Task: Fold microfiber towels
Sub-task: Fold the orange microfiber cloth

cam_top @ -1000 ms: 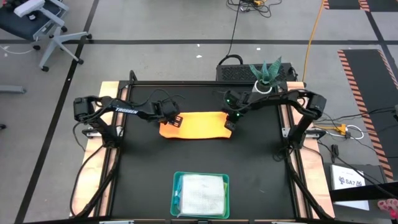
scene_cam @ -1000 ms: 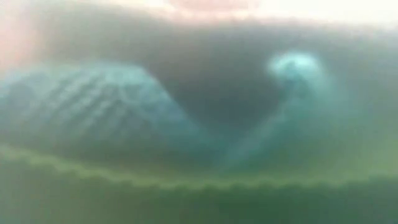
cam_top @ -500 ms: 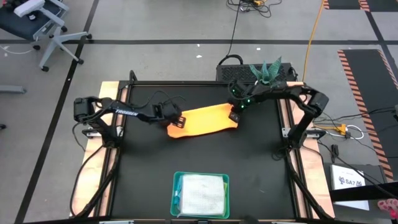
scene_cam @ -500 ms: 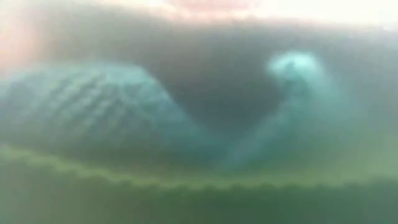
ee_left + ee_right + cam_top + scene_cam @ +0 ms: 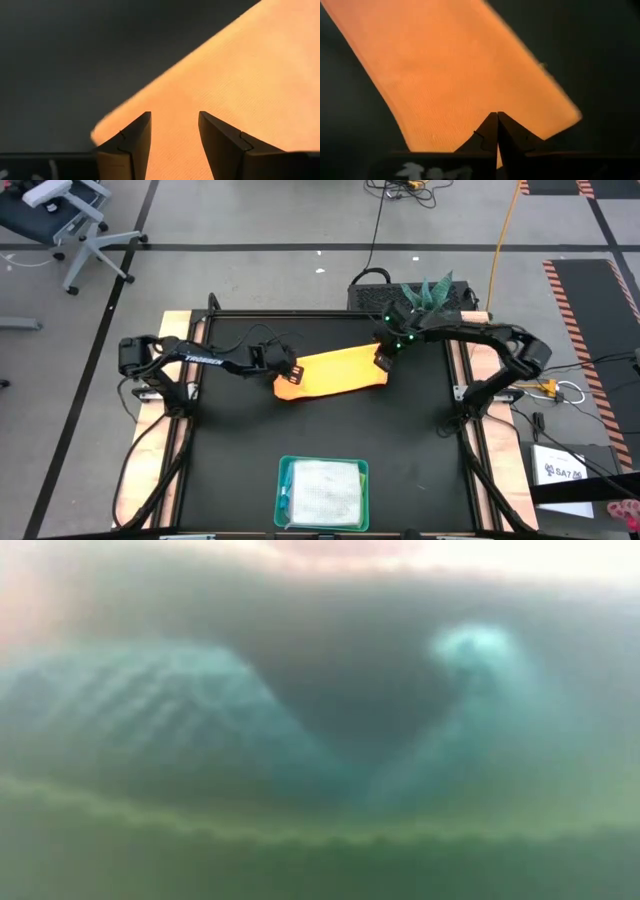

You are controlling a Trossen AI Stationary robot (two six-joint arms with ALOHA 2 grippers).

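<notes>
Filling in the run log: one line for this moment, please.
orange towel: flat on mat | right tool: shut, at its right end | left tool: open, over left end | tray: front, holds pale towel

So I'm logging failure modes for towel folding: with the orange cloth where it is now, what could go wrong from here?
1. The right claw is pinched shut at one end of the orange towel while the left claw stands open over the other end; more pulling from the right could drag or skew the cloth.
2. The towel lies slanted on the table, so a fold could come out crooked.
</notes>
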